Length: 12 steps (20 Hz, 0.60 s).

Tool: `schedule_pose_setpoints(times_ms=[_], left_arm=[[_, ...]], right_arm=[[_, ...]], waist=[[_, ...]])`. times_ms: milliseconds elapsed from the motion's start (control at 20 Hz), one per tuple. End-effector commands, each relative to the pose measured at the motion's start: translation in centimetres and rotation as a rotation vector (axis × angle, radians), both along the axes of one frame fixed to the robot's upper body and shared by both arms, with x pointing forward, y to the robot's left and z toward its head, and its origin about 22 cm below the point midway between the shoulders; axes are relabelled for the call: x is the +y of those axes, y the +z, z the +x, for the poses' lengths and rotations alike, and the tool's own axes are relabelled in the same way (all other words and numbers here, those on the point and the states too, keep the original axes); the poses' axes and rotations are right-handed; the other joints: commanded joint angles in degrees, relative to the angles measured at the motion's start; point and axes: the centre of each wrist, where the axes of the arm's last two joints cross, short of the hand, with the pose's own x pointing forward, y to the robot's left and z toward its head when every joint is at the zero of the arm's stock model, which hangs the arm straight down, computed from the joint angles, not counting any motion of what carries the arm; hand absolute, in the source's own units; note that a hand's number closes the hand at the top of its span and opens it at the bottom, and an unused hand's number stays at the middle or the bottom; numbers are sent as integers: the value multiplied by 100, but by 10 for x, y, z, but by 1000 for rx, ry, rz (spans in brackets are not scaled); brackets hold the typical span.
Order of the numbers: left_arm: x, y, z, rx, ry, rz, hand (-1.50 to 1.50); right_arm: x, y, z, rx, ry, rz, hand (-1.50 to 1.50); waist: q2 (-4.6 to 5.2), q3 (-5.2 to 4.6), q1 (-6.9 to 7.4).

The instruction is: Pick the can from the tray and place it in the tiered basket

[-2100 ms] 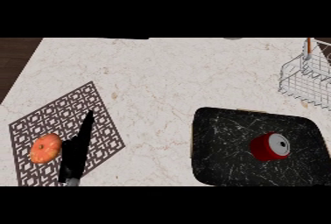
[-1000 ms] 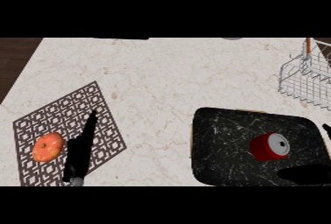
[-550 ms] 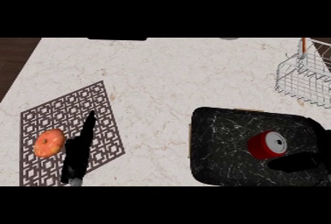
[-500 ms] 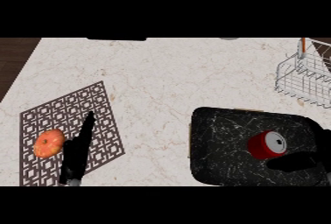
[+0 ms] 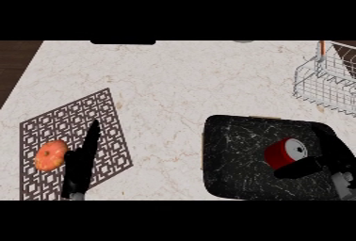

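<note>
One red can (image 5: pixel 284 153) stands upright in the single black tray (image 5: pixel 236 155) by the bench's near right edge; likely light, rigid and slick, it is best clasped across its round body. The right hand (image 5: pixel 327 160) touches it, fingers relaxed, holding nothing. One wire tiered basket (image 5: pixel 327 84) waits at the far right. The left hand (image 5: pixel 82 162) rests open by one orange fruit (image 5: pixel 50 155) on one patterned mat (image 5: pixel 49 127).
</note>
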Motion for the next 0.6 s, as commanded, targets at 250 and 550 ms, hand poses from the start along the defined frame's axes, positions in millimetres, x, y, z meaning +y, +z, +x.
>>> schedule_pose_setpoints(times_ms=[250,550], left_arm=[[8,-10,-2,16,-3,10,0],[5,-5,-10,14,12,1,0]], right_arm=[[12,-12,14,153,-170,12,-150],[17,-8,18,133,-128,-8,150]], waist=[[11,-3,-57],[1,1,-37]])
